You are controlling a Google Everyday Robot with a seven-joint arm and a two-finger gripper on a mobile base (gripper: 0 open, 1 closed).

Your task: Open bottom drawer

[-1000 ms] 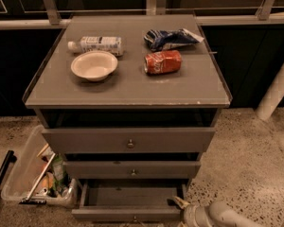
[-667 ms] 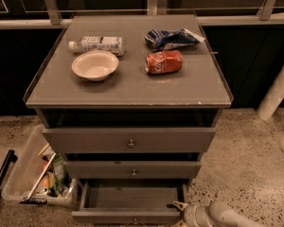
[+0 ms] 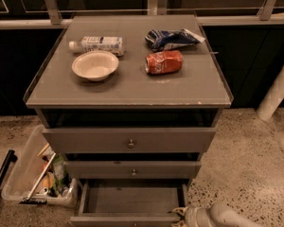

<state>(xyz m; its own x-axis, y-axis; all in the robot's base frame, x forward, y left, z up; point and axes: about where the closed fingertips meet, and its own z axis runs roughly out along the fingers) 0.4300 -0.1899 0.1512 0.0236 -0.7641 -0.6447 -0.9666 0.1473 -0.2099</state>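
Observation:
The grey cabinet has three drawers. The bottom drawer (image 3: 132, 200) stands pulled out, its shallow grey tray open to view and its front at the lower edge of the camera view. The middle drawer (image 3: 132, 170) and top drawer (image 3: 128, 140) sit pushed in, each with a small round knob. My gripper (image 3: 181, 213) is at the bottom right, by the right front corner of the bottom drawer, with the pale arm (image 3: 222, 216) trailing to the right.
On the cabinet top (image 3: 128, 91) lie a plastic bottle (image 3: 98, 44), a white bowl (image 3: 94, 65), a blue chip bag (image 3: 173, 38) and a red can (image 3: 164, 62). A clear bin of tools (image 3: 35, 176) stands on the floor at the left. A white post (image 3: 277, 91) rises at the right.
The view has not shifted. The gripper and arm sit a little lower and further right at the drawer's right front corner; the drawer stays pulled out.

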